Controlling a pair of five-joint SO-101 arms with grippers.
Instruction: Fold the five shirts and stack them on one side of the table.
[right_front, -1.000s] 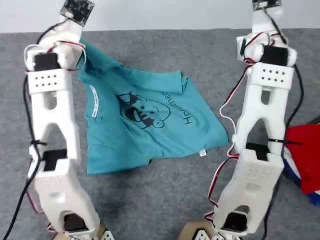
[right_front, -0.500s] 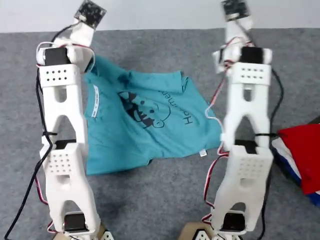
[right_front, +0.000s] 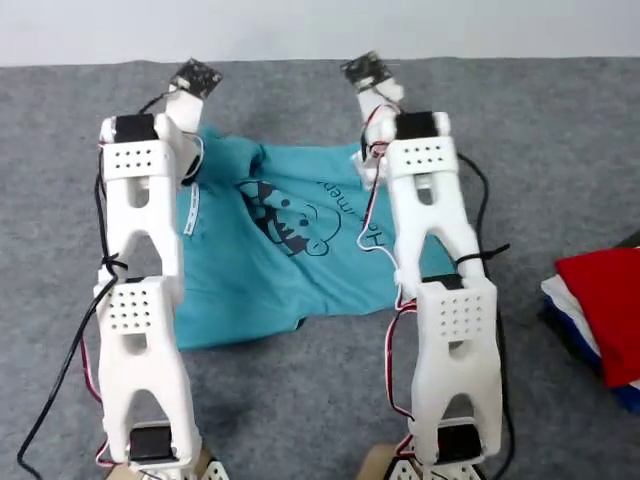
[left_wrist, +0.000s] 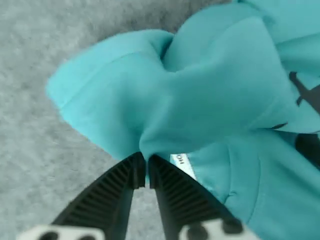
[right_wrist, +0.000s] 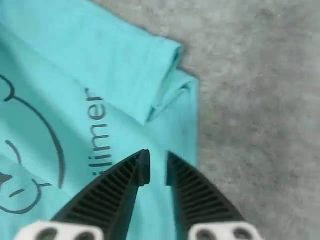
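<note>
Here was the teal cotton shirt with the dark cartoon print (right_front: 290, 260), spread print-side up across the centre-left of the high view on the grey felt-like table (right_front: 540, 130). Its far left corner was bunched up under the wrist of the left arm at the upper left of the frame. The left gripper (left_wrist: 145, 161) was clenched on that corner. A thick fold of teal cloth was pinched right at its black ribbed tips, and a small white label (left_wrist: 181, 162) sat just beside them. Over at the upper centre of the high view, the right arm reached across the shirt's far right side. The right gripper (right_wrist: 157, 157) hung above the cloth near the printed lettering, close to the doubled-over short sleeve (right_wrist: 165, 75). Its jaws were parted by a narrow slit with nothing between them (whether the tips touched the cloth, I could not tell). Well apart from all this, at the right edge of the high view, lay a pile of folded shirts (right_front: 600, 300), red on top with white and blue layers under it.
</note>
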